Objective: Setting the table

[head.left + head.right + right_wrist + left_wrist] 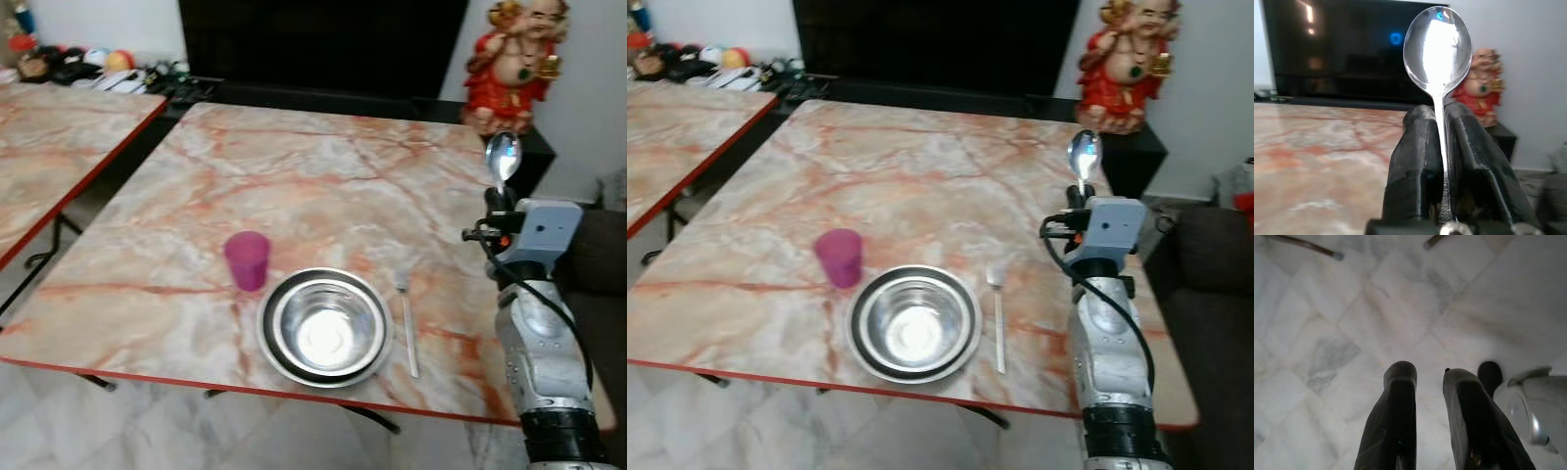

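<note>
spoon is clamped nearly level by its handle in the right gripper, raised over the marble table's right edge. steel bowl, fork and pink cup are laid. next, lowering flat beside the fork is required. left gripper hangs idle, slightly parted.

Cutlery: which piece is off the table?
The spoon: it is held nearly level, bowl forward, clamped in the right hand above the table's right edge. The fork lies flat on the table, right of the steel bowl.

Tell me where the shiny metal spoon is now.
The shiny metal spoon is held nearly level, clamped in the right end effector, raised at the marble table's right side, beyond the steel fork.
</note>
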